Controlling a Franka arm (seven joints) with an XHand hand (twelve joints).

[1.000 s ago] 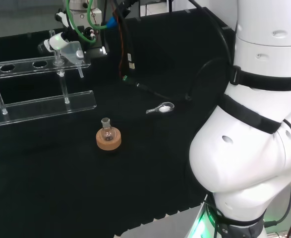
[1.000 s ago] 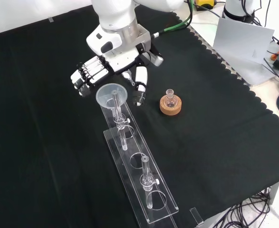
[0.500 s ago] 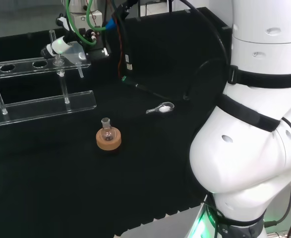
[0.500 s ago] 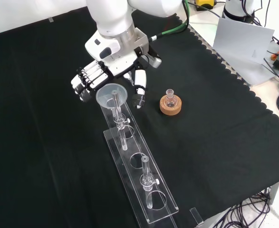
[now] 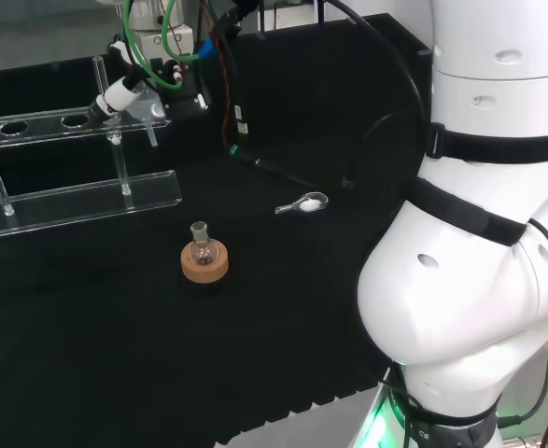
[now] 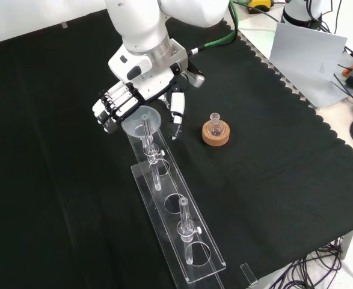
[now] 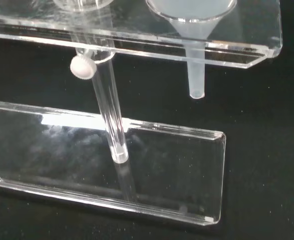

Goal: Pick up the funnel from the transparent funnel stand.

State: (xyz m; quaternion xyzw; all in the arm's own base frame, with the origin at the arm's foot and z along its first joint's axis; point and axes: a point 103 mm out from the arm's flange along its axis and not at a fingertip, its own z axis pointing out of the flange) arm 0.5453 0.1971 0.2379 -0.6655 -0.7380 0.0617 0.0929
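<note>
The hand [image 6: 141, 90] hangs over the end of the transparent funnel stand [image 6: 175, 212], palm down, with its fingers [image 6: 113, 105] on one side of the funnel [image 6: 140, 119] and its thumb [image 6: 176, 111] on the other, spread apart and closed on nothing. The funnel sits in the stand's end hole, its wide mouth up at the top shelf and its stem [image 7: 196, 75] hanging down through the hole, free of the lower shelf, as the wrist view shows well.

To do this step well, I'd say the hand should come down a little more so fingers and thumb meet the rim of the cone from both sides, not the shelf below it. The upright post [image 7: 108, 107] with its white knob stands just beside the funnel (close enough to catch a finger), so the closing should stay clear of it. Then the lift wants to go straight up until the stem is out of the hole; any sideways pull sooner could drag the stand along the cloth [image 6: 272, 156].

Counting what I can see: one funnel, one stand with two posts, one small round flask [image 6: 215, 126] on one cork ring [image 6: 216, 136] to the right in the front view, and one small spoon-like tool [image 5: 302, 203] lying on the cloth in the head view
</note>
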